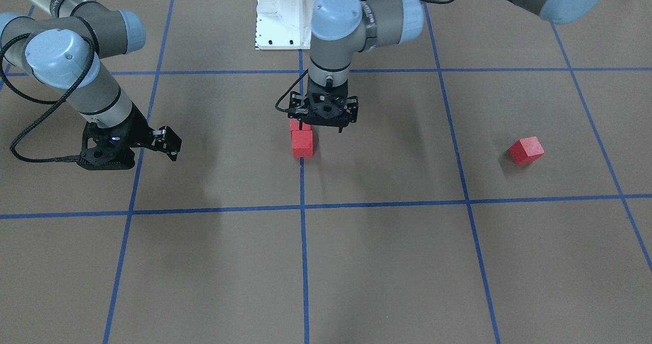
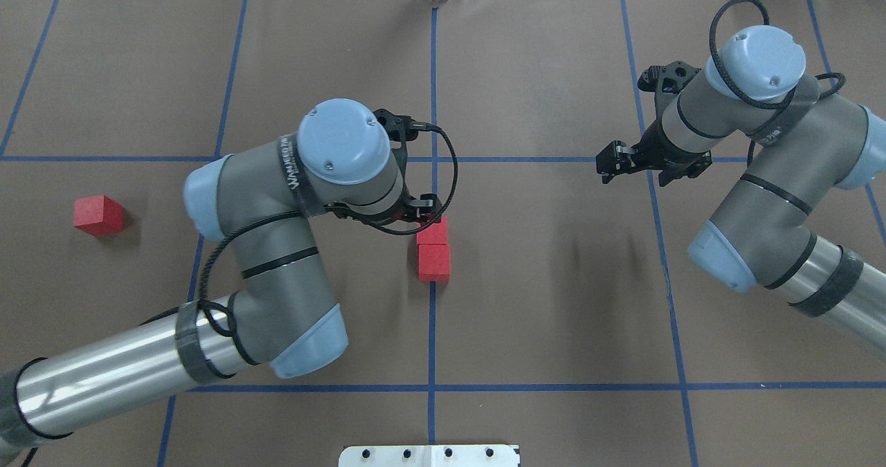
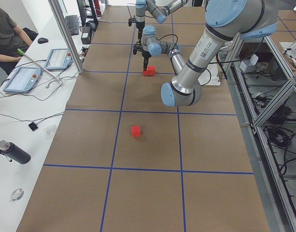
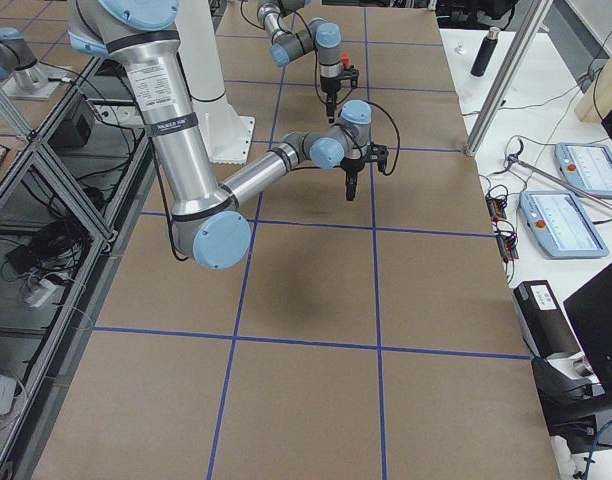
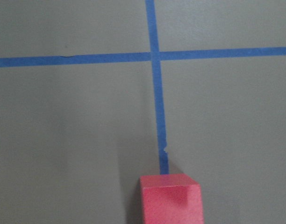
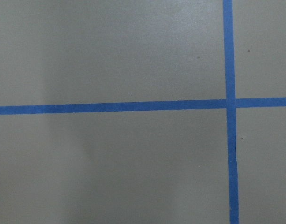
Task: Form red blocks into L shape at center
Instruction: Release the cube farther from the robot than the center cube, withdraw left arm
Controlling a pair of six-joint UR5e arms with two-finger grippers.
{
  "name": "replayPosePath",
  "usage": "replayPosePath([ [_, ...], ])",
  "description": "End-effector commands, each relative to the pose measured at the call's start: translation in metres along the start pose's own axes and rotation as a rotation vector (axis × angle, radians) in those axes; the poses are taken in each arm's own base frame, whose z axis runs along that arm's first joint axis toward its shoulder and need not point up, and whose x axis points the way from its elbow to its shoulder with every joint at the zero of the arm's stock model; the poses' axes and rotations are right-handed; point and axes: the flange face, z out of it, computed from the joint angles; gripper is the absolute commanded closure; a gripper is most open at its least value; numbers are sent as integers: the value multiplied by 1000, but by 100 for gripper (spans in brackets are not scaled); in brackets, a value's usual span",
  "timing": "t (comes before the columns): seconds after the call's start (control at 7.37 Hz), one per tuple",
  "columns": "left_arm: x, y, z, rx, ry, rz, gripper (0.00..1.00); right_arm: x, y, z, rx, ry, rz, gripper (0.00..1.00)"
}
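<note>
Two red blocks (image 1: 302, 143) (image 2: 434, 261) lie touching in a line on the central blue tape line at the center (image 2: 432, 301) of the brown surface. The far one (image 2: 435, 232) also shows at the bottom of the left wrist view (image 5: 170, 199), resting on the tape with no fingers around it. My left gripper (image 1: 322, 126) hangs low beside and over that block, jaws apart, holding nothing. The third red block (image 1: 526, 150) (image 2: 99, 215) lies alone, far out on the left arm's side. My right gripper (image 1: 169, 143) (image 2: 608, 167) is open and empty above bare surface.
The robot's white base plate (image 1: 277, 23) stands on the central line at the table's robot side. The left arm's elbow (image 2: 277, 301) overhangs the surface between the lone block and the pair. The right wrist view shows only brown surface and a tape crossing (image 6: 229, 103).
</note>
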Motion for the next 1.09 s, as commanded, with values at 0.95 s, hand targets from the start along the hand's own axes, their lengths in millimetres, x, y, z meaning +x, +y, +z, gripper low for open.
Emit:
replayPosePath([
  [0.95,-460,-31,-10,-170,-152,-184,5,0,-3,-10,18,-9,5,0],
])
